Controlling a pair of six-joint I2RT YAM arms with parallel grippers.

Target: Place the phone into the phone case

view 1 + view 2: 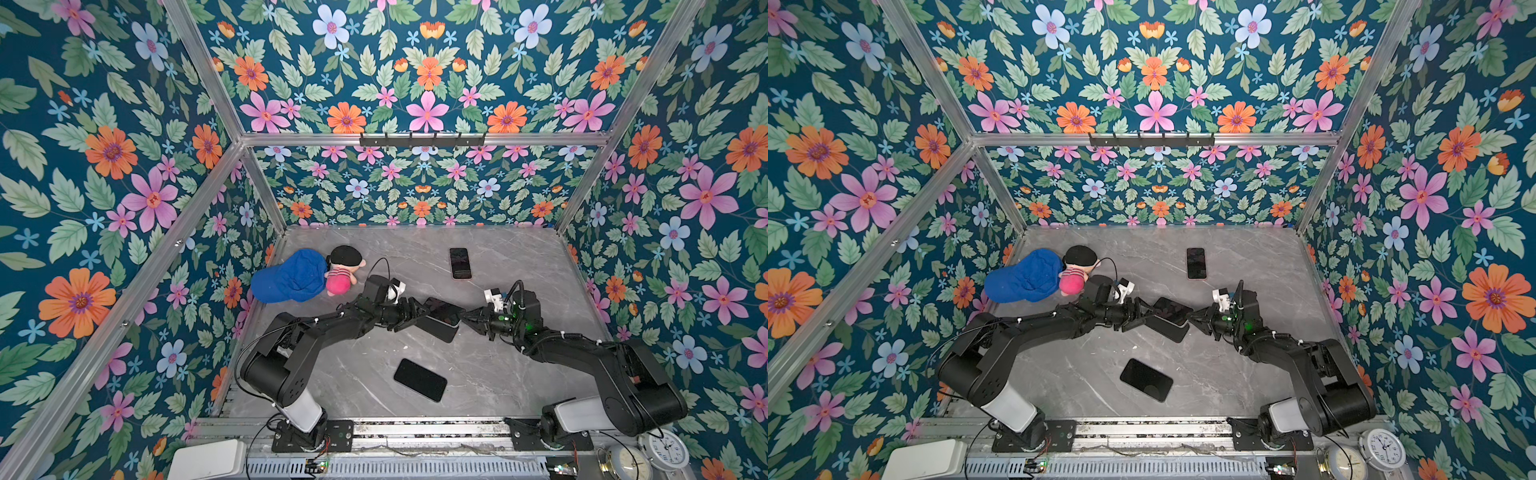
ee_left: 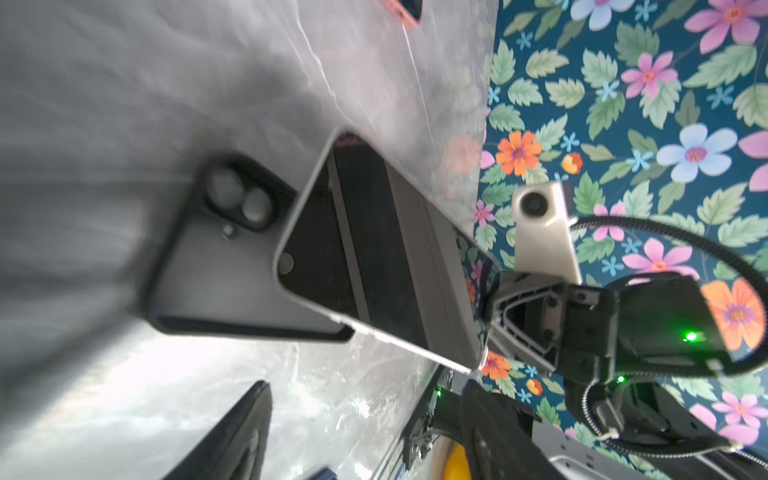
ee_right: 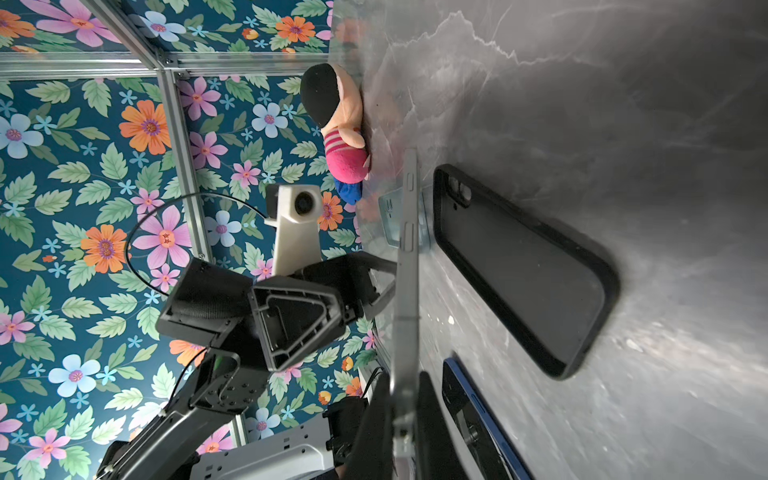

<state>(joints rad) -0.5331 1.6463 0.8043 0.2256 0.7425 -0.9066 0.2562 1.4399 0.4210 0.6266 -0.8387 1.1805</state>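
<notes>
right gripper [image 1: 468, 319]: clamped on phone [image 1: 443, 311] end, centre of frame
left gripper [image 1: 410, 317]: fingers spread, gripping nothing
phone case [image 1: 438, 332]: flat beneath phone
risk: thin end pinch, so phone may pivot and miss case

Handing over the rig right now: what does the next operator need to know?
Right gripper: shut on the phone's end, holding it above the table.
Left gripper: jaws wide at the other end; contact unclear.
Phone case: empty, lying on the table, partly under the phone.
Done: phone is in the air over the case.
Left: lower it and press it in.
</notes>
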